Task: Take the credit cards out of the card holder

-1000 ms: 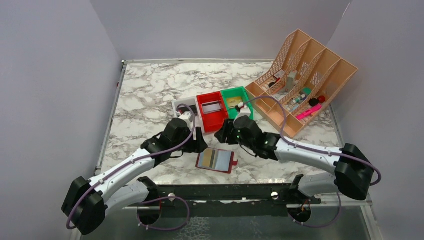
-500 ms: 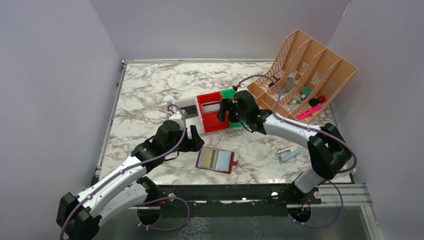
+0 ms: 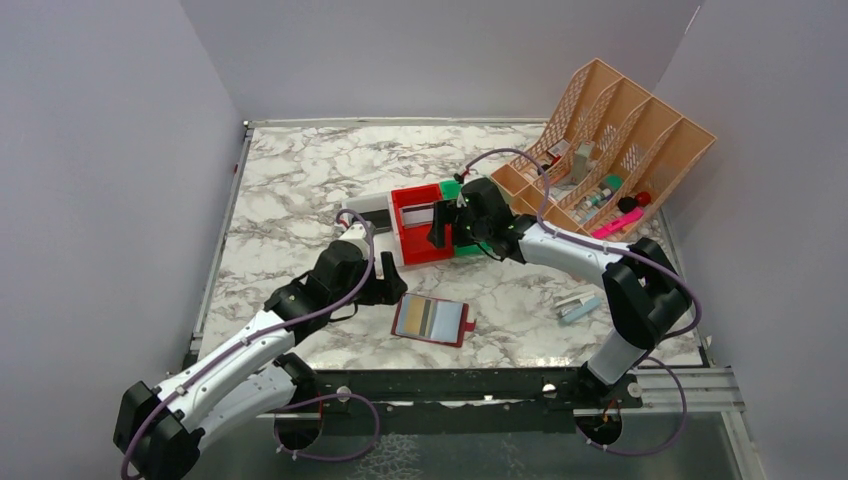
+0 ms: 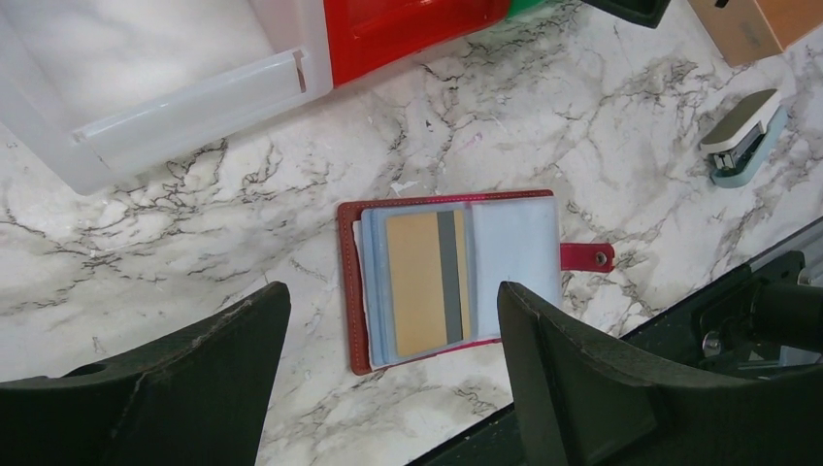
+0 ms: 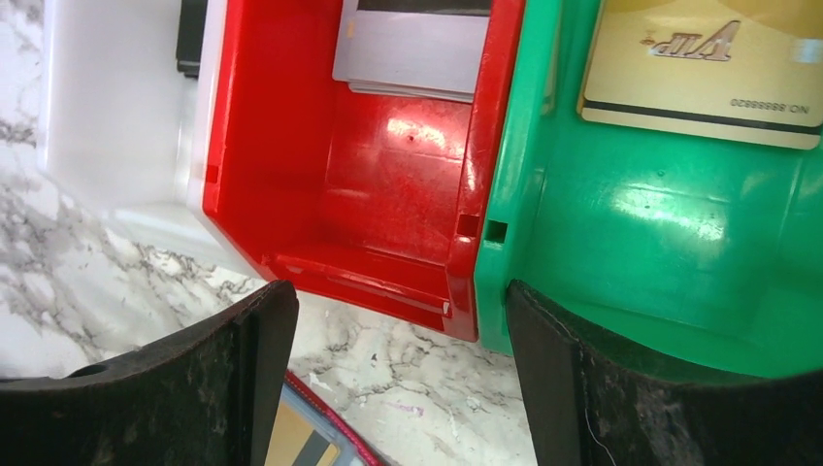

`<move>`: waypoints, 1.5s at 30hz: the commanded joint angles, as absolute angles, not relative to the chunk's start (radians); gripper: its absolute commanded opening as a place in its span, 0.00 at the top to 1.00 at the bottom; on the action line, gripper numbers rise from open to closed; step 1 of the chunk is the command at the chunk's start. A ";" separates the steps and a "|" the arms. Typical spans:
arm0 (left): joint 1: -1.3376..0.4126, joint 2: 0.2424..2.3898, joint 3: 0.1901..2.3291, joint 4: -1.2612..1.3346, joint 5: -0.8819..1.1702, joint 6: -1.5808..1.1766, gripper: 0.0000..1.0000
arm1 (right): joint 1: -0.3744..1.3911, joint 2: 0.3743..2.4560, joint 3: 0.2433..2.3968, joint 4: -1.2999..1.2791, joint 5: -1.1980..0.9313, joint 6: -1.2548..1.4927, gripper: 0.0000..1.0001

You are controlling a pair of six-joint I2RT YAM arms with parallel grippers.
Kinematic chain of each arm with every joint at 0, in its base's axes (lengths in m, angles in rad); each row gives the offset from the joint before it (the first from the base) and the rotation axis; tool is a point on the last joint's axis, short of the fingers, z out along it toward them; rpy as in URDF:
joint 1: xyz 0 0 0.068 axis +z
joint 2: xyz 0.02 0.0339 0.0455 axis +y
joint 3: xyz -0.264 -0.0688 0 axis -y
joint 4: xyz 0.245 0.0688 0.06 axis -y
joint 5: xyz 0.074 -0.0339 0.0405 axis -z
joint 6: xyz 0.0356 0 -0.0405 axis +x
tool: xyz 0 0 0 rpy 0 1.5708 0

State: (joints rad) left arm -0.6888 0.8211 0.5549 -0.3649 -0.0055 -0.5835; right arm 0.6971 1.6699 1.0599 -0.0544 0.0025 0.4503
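The card holder (image 4: 446, 277) is lying open and flat on the marble worktop (image 3: 290, 190), near its front edge, with its light-blue pockets facing up and its red snap tab sticking out to one side. A gold card (image 4: 422, 282) with a grey stripe is sitting in one of its pockets. The left tool (image 4: 388, 388) is hovering just above the holder with its fingers spread apart, gripping nothing.

Behind the holder, three bins are standing side by side and touching. A white bin (image 4: 175, 97) is flanking a red bin (image 5: 388, 184), which is holding a grey card (image 5: 412, 49). A green bin (image 5: 660, 243) is holding another gold card (image 5: 699, 68). The right tool (image 5: 398, 379) is hanging over the red and green bins, its fingers also wide apart and empty.

A small stapler (image 4: 742, 136) is resting on the worktop to the right, and an orange rack (image 3: 610, 160) is standing at the far right corner.
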 commanded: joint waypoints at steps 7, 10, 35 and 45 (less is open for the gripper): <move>-0.690 0.849 0.557 -0.355 -0.009 -0.581 0.18 | 0.701 1.634 1.013 -0.043 -0.157 0.440 0.18; -0.691 0.863 0.542 -0.326 0.018 -0.585 0.19 | 0.701 1.574 0.974 -0.032 -0.161 0.466 0.19; -0.706 1.073 0.487 -0.142 0.187 -0.577 0.47 | 0.964 1.433 0.488 0.450 -0.206 0.925 0.59; -0.749 1.126 0.458 -0.074 0.201 -0.587 0.49 | 0.965 1.595 0.487 0.495 -0.178 1.025 0.62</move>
State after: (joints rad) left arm -0.7280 1.0954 0.4808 -0.1371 0.1715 -0.5846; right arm 0.9604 1.5326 0.4706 0.4473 -0.2165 0.9588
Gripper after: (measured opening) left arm 0.519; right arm 0.396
